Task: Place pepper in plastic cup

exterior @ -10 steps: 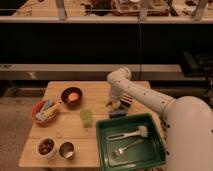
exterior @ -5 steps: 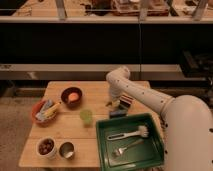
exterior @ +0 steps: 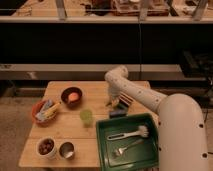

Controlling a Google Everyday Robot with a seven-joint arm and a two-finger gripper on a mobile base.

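Observation:
The plastic cup (exterior: 86,117) is small, translucent yellow-green, and stands upright near the middle of the wooden table (exterior: 65,127). My gripper (exterior: 113,103) hangs low over the table's back right part, to the right of the cup and just behind a dark blue-green block (exterior: 118,113). My arm reaches in from the lower right. I cannot make out the pepper; it may be hidden at the gripper.
A dark bowl holding an orange object (exterior: 72,96) and a red bowl of items (exterior: 45,111) stand at the left. A white cup with brown contents (exterior: 46,146) and a metal cup (exterior: 66,149) stand front left. A green tray (exterior: 103,145) holds a brush (exterior: 132,133) and a fork (exterior: 125,148).

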